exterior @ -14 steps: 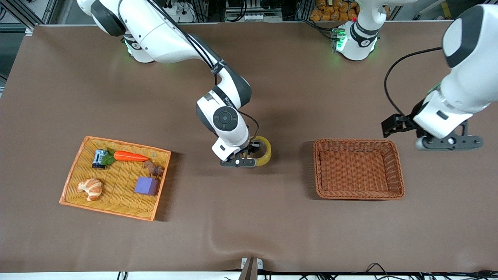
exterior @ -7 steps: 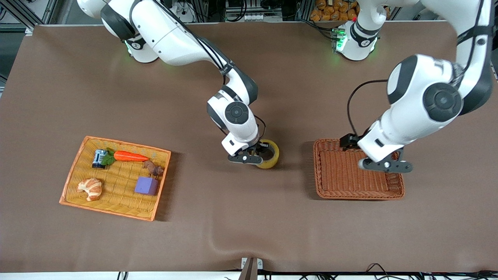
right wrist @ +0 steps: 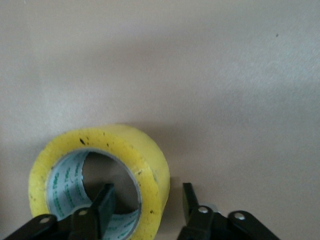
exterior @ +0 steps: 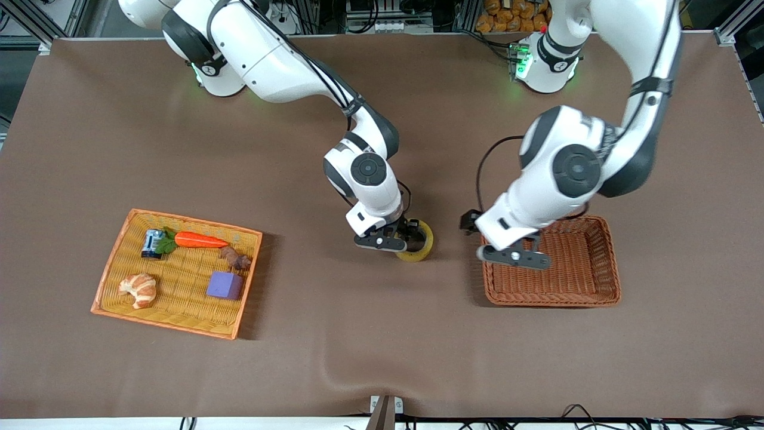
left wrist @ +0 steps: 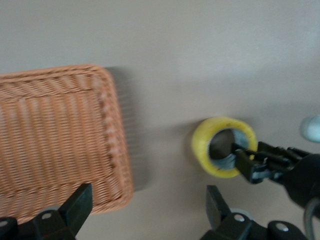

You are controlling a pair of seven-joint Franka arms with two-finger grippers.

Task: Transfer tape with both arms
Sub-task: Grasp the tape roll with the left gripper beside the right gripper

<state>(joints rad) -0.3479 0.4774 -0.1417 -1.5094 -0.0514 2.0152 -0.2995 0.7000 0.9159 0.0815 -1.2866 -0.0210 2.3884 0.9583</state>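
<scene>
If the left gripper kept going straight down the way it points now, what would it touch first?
Probably the rim of the empty brown basket at its end toward the tape. The left gripper, fingers open, hangs over that edge; one finger might reach bare table instead.

A brown cloth point(exterior: 119, 137) covered the table point(exterior: 704, 370) almost edge to edge and was creased near the middle of the edge closest to the front camera. A white strip of table edge point(exterior: 89, 423) showed below the cloth, with black cables point(exterior: 573, 412) trailing along it. A small grey bracket point(exterior: 385, 409) sat at the middle of that edge. Above the table ran aluminium frame rails point(exterior: 36, 21), a white power strip point(exterior: 388, 25) and a heap of orange-brown items point(exterior: 507, 15). Lighting was even, shadows soft.
</scene>
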